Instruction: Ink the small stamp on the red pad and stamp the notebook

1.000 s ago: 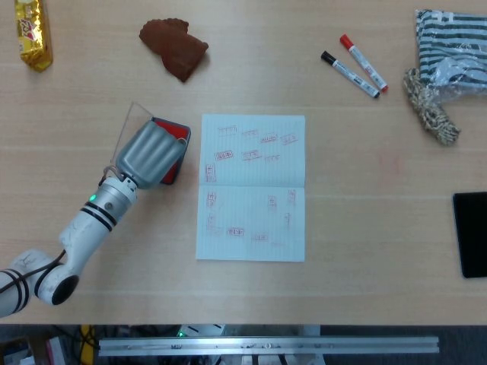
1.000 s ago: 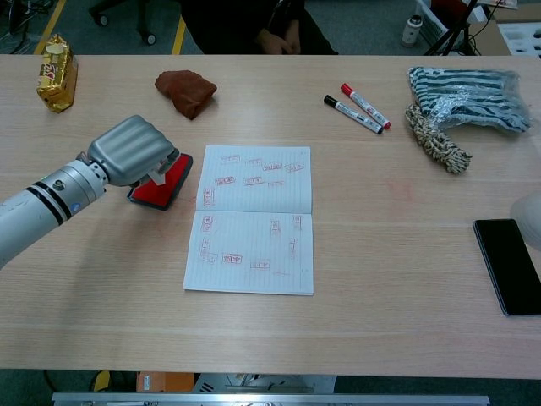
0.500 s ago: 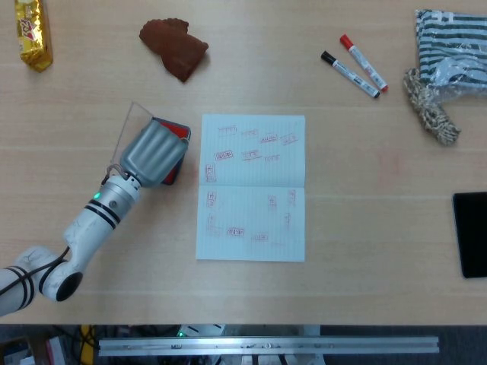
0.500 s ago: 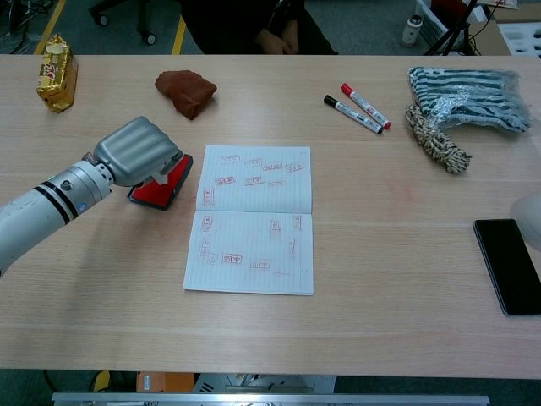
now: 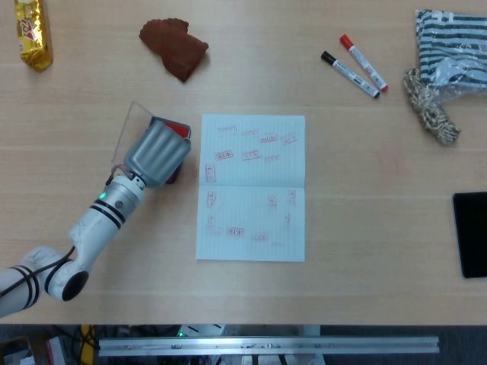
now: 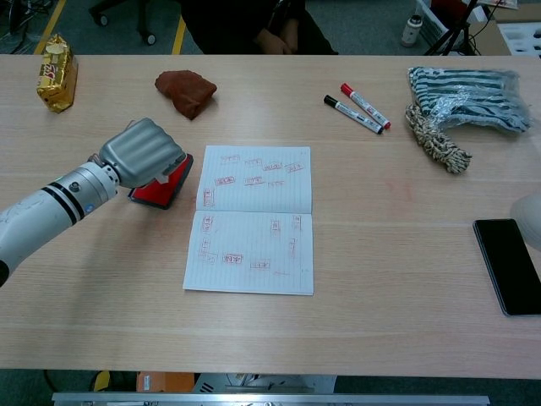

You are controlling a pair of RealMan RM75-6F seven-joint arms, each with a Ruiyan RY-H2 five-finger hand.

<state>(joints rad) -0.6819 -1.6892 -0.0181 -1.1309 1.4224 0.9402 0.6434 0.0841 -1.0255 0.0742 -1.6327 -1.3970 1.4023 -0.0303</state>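
Beneath the left hand lies the red pad, a flat red ink pad resting on the bench. The hand covers most of it, knuckles up, with the fingers curled downward. A small pale piece shows under the fingers in the chest view; it may be the small stamp, but it is too hidden to be sure, so what the hand holds cannot be told. A clear lid stands tilted just behind the hand, on its far left side.

Just beside the hand, to its right, the notebook lies open and flat, both pages scattered with small red stamp marks.

Farther from the hand, toward the back of the bench, sits a crumpled brown cloth. A gold snack packet lies at the back left corner. Well to the right of the hand are two markers, one black-capped and one red-capped, then a striped cloth with a woven bundle beside it. A black phone lies at the right edge. A pale rounded shape at that edge may be the right hand; its state cannot be told.
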